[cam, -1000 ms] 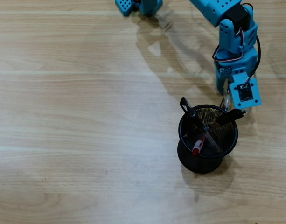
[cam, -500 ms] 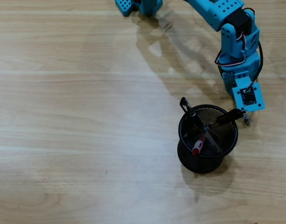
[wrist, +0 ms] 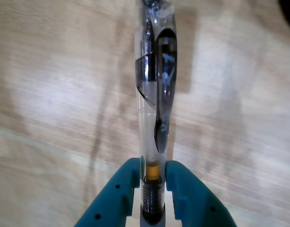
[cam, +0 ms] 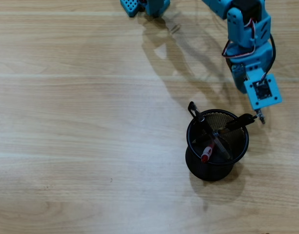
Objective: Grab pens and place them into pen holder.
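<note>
The wooden table [cam: 81, 122] fills the overhead view. The blue arm [cam: 247, 34] reaches down from the upper right. Right of centre stands the pen holder [cam: 217, 145] with three pens [cam: 208, 141] leaning crosswise. In the wrist view the gripper [wrist: 153, 182] clamps the fourth pen [wrist: 154, 94], its long axis running vertically up the frame.

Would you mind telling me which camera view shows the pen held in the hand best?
The wrist view: the held pen fills the frame, its clear barrel clamped between the teal fingers. The overhead view shows only its tip poking out below the wrist camera mount, beside the pen holder.
</note>
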